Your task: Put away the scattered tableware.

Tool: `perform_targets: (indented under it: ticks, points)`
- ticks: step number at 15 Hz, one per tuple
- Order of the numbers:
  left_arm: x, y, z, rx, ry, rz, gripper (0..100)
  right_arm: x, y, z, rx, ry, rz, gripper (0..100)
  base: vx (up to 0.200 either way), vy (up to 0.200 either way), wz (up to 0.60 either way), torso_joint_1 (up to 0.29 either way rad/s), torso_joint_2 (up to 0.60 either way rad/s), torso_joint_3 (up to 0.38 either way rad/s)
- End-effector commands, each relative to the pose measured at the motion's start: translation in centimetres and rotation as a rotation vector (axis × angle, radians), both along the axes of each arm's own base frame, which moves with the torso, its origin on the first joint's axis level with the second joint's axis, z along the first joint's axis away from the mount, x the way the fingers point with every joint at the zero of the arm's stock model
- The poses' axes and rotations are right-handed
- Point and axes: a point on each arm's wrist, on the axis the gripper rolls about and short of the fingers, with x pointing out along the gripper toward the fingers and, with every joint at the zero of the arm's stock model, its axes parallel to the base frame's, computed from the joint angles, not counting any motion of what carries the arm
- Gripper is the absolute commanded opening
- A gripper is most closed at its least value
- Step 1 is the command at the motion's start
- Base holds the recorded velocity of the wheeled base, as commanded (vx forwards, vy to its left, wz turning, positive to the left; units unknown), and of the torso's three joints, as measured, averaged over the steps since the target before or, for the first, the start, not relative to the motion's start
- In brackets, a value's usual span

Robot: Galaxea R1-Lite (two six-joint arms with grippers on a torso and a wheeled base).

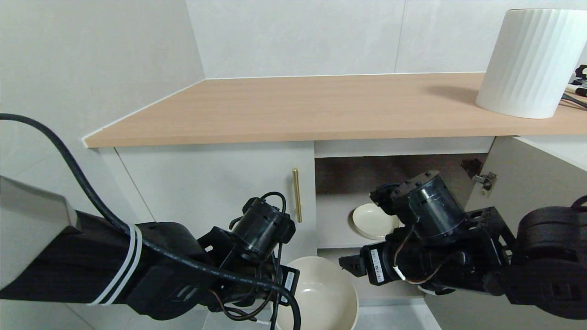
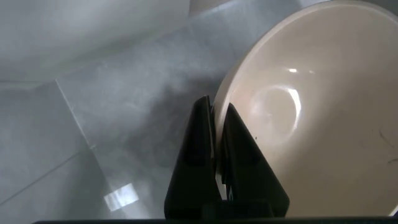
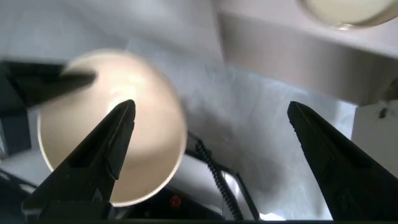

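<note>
Left end effector [image 2: 216, 109] was clamped on the bowl [image 1: 321, 293] rim, bowl low in front of the open cabinet [image 1: 206, 183], probably headed for the shelf [image 1: 335, 229] inside by the plate [image 1: 373, 221]; right end effector [image 3: 211, 107] empty, fingers [image 3: 106, 149] apart, at the cabinet's opening.

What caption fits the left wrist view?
Left gripper pinching the rim of a cream bowl, grey floor tiles behind.

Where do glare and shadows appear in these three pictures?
Head view: the white ribbed cylinder casts a soft shadow on the wooden countertop; the open cabinet is dark inside. Left wrist view: bright glints sit in the cream round bowl, gripped by the left end effector, and on the glossy grey floor tile. Right wrist view: that bowl glows pale.
</note>
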Motion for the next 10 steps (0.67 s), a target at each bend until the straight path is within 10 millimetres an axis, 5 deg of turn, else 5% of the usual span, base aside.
perform_targets:
  ticks: [1, 10]
  points:
    - [-0.1, -0.1, 0.1, 0.001, -0.011, 0.003, 0, 0.2, 0.9, -1.6, -0.035, 0.032, 0.015, 100, 0.0, 0.0, 0.0, 0.0, 0.0, 0.0]
    - [-0.1, -0.2, 0.9, -0.041, -0.053, 0.042, 0, 1.1, 2.7, -4.9, -0.088, 0.081, 0.019, 100, 0.0, 0.0, 0.0, 0.0, 0.0, 0.0]
